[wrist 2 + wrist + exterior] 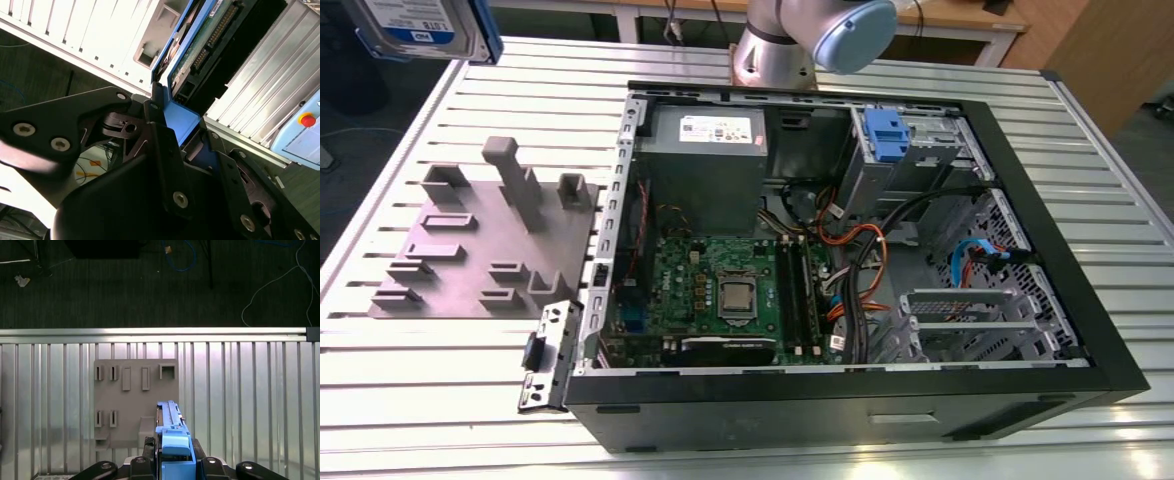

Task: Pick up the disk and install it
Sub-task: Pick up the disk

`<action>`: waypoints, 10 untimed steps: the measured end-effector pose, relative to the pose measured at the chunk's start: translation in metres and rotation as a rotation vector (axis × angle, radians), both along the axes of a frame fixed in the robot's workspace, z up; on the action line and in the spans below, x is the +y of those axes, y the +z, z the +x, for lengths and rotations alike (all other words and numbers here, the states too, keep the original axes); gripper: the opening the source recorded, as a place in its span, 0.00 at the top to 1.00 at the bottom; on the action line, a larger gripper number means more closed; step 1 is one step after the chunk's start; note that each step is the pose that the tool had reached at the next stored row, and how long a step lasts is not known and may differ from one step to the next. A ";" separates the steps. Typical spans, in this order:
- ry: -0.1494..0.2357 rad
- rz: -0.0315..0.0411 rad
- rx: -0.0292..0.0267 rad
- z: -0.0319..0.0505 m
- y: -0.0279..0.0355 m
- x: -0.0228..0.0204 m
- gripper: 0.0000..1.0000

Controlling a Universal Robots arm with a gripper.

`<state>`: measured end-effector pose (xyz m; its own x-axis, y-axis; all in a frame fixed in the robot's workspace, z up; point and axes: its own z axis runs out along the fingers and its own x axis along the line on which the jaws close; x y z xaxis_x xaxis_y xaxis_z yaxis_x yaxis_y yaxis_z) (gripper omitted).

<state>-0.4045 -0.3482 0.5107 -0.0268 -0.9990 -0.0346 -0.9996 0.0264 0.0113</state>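
Observation:
The disk [416, 25] hangs in the air at the exterior view's upper left, high over the table's far corner, with its white and blue label facing the camera. In the first wrist view the disk [171, 432] shows edge-on with its blue bracket, above the grey fixture plate [130, 400]. My gripper [172, 462] is shut on the disk, with black fingers on both sides of the bracket. The second wrist view shows the disk's [202, 42] circuit-board side and connector rising out of the gripper [182, 132].
An open black computer case [1087, 300] lies on the slatted aluminium table [440, 390], its motherboard, cables and a drive bay with a blue tab [887, 135] exposed. The grey fixture plate [480, 250] with upright posts sits beside the case. The arm's base [774, 50] stands behind the case.

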 end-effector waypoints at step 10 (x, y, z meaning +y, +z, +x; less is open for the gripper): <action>0.000 0.0000 0.0001 0.0052 0.0000 0.0000 0.63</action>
